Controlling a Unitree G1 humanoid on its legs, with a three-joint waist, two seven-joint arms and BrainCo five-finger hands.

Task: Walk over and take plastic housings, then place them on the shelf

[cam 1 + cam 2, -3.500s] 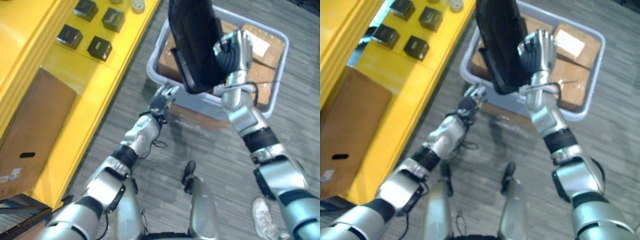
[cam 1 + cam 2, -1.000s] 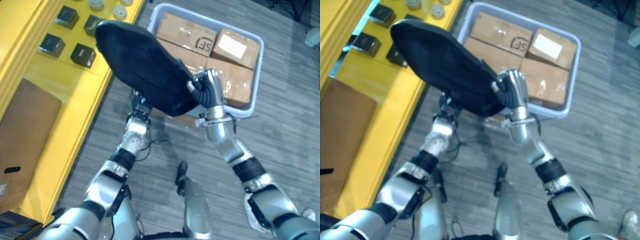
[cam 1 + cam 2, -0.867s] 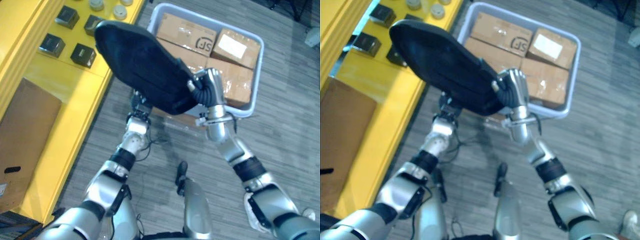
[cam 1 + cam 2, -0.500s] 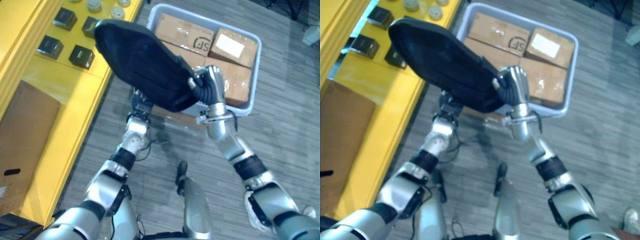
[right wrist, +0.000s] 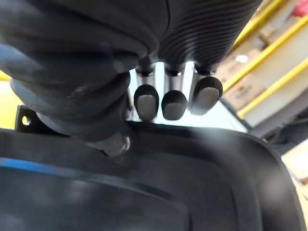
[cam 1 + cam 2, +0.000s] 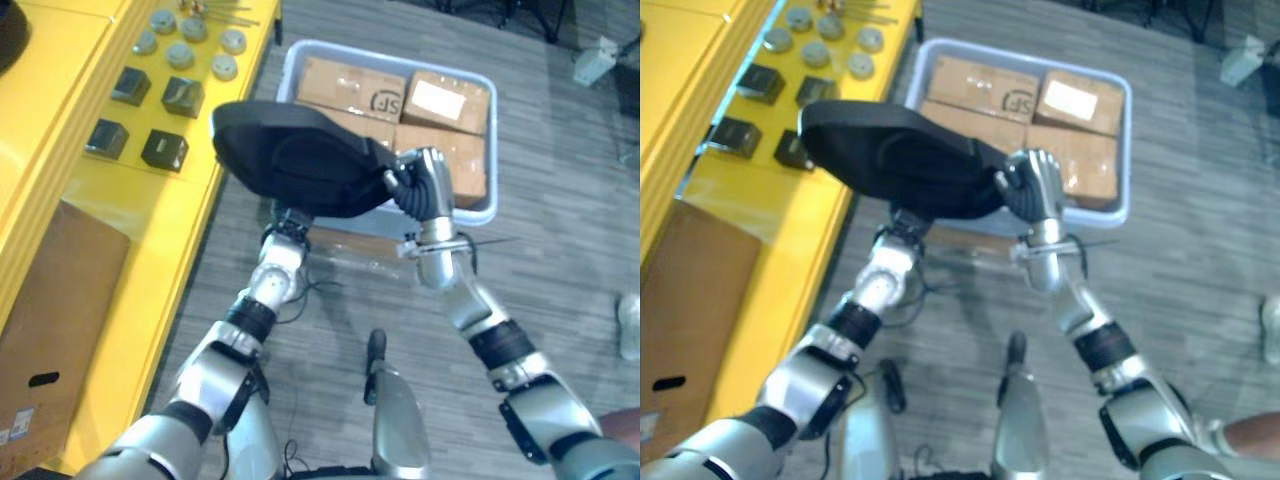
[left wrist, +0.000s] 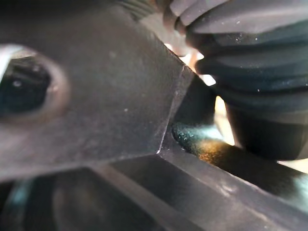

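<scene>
Plastic housing (image 6: 300,160): a large black shell, long and rounded, matt on its domed outside, with a raised rim and flat inner ribs that show in the wrist views. It is held up in the air, lying roughly level, with its long axis running from the right hand out past the left hand toward the robot's left.

The right hand (image 6: 425,190) is clamped on the housing's nearer right end. In its own wrist view the dark fingertips (image 5: 173,103) are curled over the rim and press on the inner face, with the thumb against the other side. The left hand (image 6: 902,225) sits under the housing's middle, touching its underside. The shell covers most of it, and its grip cannot be told. Its wrist view shows the housing's dark inner wall right up against the ribbed cover.

Just beyond the right hand stands a grey tote (image 6: 480,215) on the floor, packed with cardboard boxes (image 6: 440,100). To the left of the left hand runs a yellow shelf (image 6: 60,220). On it, beyond the housing's far end, are small black boxes (image 6: 164,150) and, farther still, grey round pieces (image 6: 180,52).
</scene>
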